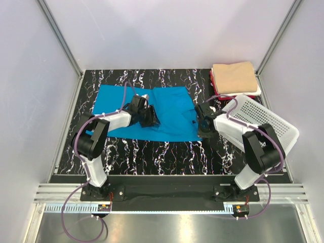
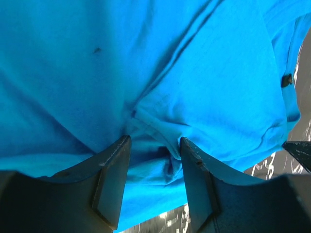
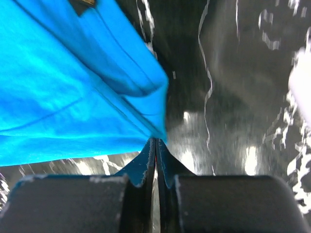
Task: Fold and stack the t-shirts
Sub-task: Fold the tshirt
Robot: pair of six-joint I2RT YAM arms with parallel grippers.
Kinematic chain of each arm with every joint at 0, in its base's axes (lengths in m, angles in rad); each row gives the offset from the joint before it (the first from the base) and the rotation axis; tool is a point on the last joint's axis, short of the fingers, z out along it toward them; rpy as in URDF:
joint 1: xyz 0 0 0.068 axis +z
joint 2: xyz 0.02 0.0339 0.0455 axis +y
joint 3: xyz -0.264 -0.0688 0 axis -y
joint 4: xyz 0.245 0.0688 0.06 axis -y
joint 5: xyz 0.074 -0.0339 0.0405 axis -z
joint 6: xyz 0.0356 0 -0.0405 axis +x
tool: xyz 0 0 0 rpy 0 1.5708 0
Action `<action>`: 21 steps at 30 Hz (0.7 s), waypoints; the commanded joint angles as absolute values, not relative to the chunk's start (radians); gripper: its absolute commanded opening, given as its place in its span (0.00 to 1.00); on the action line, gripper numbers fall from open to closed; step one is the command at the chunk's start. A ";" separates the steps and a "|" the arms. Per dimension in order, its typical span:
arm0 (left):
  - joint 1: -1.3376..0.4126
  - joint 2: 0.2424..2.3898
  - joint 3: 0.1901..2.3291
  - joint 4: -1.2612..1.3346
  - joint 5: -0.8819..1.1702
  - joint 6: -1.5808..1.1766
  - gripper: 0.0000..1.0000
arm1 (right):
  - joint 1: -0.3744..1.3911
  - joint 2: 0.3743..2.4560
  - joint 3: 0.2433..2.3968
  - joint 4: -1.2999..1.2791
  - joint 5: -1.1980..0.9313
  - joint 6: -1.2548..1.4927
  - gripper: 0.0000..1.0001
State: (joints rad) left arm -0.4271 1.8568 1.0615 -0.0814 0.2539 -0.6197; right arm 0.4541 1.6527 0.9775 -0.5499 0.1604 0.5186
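Left jaws: about half apart, opening around a bunched fold of the blue tee point(image 2: 146, 58); creases fan out from it.
Right jaws: pressed together on a thin corner at the blue tee's right edge, low over the worktop point(image 3: 233, 97).
Blue tee: one, spread flat across the middle of the black marbled worktop, rumpled only at the left jaws.
Folded tees: three in one stack at the far right corner. The tan tee point(image 1: 234, 77) is on top, with the edges of a white tee point(image 1: 256, 92) and a red tee point(image 1: 216, 92) showing beneath.
Basket point(image 1: 263, 121): one, white and perforated, tilted at the right side just near of the stack and partly behind the right arm.
Arms: two.
Left arm point(image 1: 93, 139): rises from its base, bends at the elbow and reaches rightward, its wrist over the tee's middle.
Right arm point(image 1: 258, 147): rises from its base, bends at the elbow and reaches leftward, wrist down at the tee's right edge.
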 commanded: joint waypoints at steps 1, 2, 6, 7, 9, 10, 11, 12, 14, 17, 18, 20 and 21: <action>-0.448 1.783 0.997 -0.107 0.229 -0.643 0.52 | 0.472 1.579 0.928 -0.583 0.184 0.548 0.06; -0.448 1.770 0.989 -0.107 0.233 -0.650 0.53 | 0.472 1.566 0.925 -0.584 0.175 0.551 0.07; -0.424 1.726 1.103 -0.222 0.207 -0.603 0.56 | 0.471 1.508 0.965 -0.617 0.164 0.554 0.16; -0.413 1.717 1.176 -0.285 0.196 -0.592 0.56 | 0.471 1.487 1.013 -0.632 0.166 0.552 0.18; -0.367 1.710 1.242 -0.328 0.195 -0.560 0.57 | 0.471 1.477 1.077 -0.664 0.166 0.540 0.21; -0.345 1.707 1.305 -0.357 0.192 -0.540 0.57 | 0.460 1.480 1.142 -0.663 0.146 0.528 0.25; -0.322 1.710 1.333 -0.371 0.189 -0.540 0.57 | 0.460 1.492 1.179 -0.663 0.138 0.517 0.26; -0.267 1.718 1.363 -0.397 0.187 -0.523 0.57 | 0.451 1.534 1.221 -0.663 0.134 0.484 0.27; -0.206 1.755 1.443 -0.417 0.215 -0.508 0.57 | 0.446 1.587 1.345 -0.654 0.121 0.444 0.30; -0.103 1.831 1.528 -0.454 0.230 -0.473 0.57 | 0.428 1.731 1.507 -0.641 0.088 0.394 0.30; -0.059 1.856 1.549 -0.475 0.229 -0.454 0.57 | 0.425 1.774 1.550 -0.640 0.081 0.387 0.29; -0.014 1.931 1.598 -0.485 0.235 -0.449 0.57 | 0.423 1.897 1.667 -0.640 0.068 0.383 0.27; 0.030 1.983 1.612 -0.488 0.245 -0.452 0.57 | 0.422 1.978 1.739 -0.640 0.061 0.382 0.26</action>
